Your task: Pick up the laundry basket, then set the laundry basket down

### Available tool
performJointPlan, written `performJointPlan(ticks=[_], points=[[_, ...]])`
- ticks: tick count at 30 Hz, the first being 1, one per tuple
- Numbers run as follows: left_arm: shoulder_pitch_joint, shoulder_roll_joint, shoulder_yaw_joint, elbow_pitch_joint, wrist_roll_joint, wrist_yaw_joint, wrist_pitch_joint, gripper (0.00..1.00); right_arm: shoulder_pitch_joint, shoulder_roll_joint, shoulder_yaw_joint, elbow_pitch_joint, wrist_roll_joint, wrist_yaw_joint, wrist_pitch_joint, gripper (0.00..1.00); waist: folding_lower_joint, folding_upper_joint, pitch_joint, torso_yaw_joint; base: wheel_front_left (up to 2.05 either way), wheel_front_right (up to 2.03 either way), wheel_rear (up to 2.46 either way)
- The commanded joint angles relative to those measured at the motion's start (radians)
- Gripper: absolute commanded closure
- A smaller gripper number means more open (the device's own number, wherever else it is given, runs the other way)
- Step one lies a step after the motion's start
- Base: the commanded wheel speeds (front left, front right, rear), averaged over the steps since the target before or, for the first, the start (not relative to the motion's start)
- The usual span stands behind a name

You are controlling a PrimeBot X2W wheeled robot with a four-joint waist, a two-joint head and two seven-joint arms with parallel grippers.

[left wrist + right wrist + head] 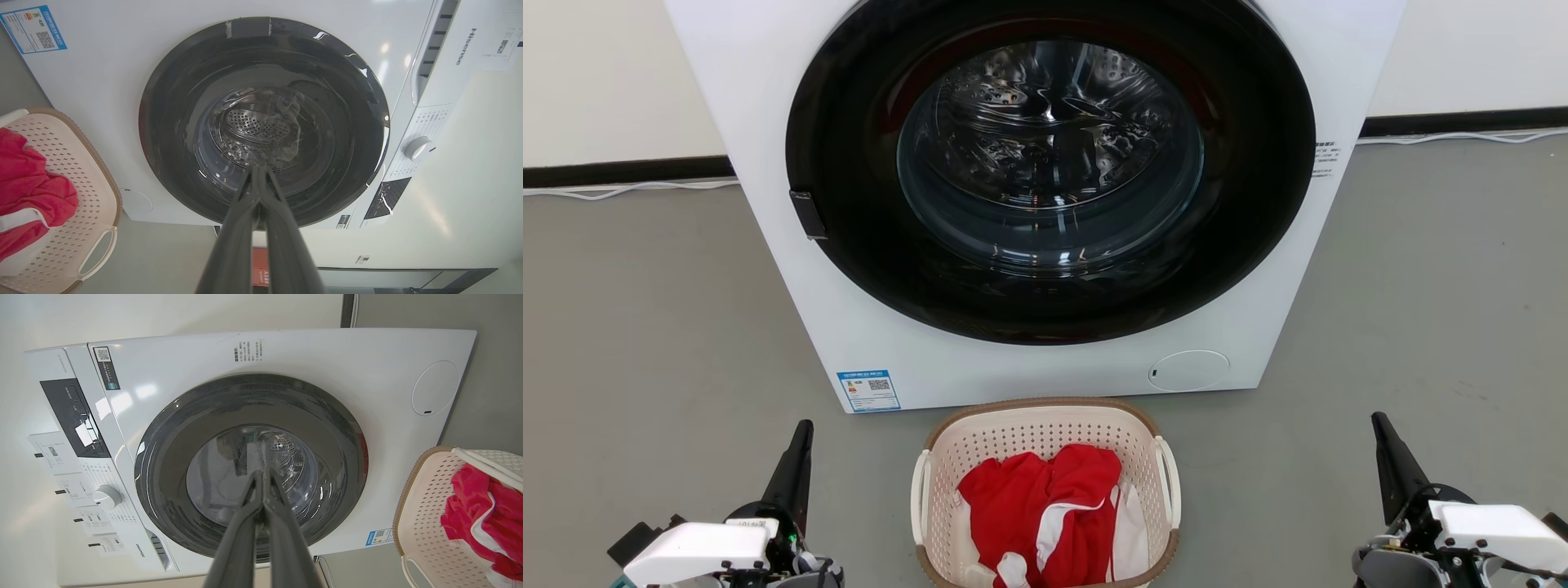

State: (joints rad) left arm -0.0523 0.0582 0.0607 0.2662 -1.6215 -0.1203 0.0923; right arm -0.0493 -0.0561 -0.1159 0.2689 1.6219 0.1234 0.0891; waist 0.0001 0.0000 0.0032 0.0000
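Observation:
The laundry basket [980, 445] is cream perforated plastic with a brown rim and white side handles. It stands on the grey floor just in front of the washer, between my two arms, with red and white clothes inside. It also appears as the laundry basket [81, 204] at the left edge and the laundry basket [425, 522] at the lower right. My left gripper [805, 429] is shut and empty, well left of the basket. My right gripper [1379, 420] is shut and empty, well to its right. Fingertips meet in both wrist views: left gripper [257, 168], right gripper [261, 473].
A white front-loading washer [792, 122] with a closed dark round door [1049, 175] stands directly behind the basket. Cables [629, 189] run along the wall base. Grey floor [645, 327] spreads to both sides.

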Motion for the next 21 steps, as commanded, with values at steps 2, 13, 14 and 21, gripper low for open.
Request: performJointPlan(ticks=[2,13,14,21], points=[[-0.054,0.007,0.033,-0.022,-0.004,-0.010,0.005,1.00,-0.057,-0.008,0.021,-0.025,0.002,0.007,0.009,1.00,0.0000,0.0000,0.000,0.000,0.00,0.00,0.00],[-0.054,0.005,0.036,-0.022,-0.002,-0.010,0.007,1.00,-0.057,-0.006,0.018,-0.025,0.000,0.007,0.011,1.00,0.0000,0.0000,0.000,0.000,0.00,0.00,0.00],[-0.054,0.005,0.036,-0.022,-0.001,-0.010,0.007,1.00,-0.057,-0.006,0.018,-0.025,0.000,0.007,0.011,1.00,0.0000,0.0000,0.000,0.000,0.00,0.00,0.00],[-0.054,0.004,0.037,-0.022,0.000,-0.010,0.008,1.00,-0.057,-0.005,0.017,-0.025,-0.001,0.007,0.013,1.00,0.0000,0.0000,0.000,0.000,0.00,0.00,0.00]])
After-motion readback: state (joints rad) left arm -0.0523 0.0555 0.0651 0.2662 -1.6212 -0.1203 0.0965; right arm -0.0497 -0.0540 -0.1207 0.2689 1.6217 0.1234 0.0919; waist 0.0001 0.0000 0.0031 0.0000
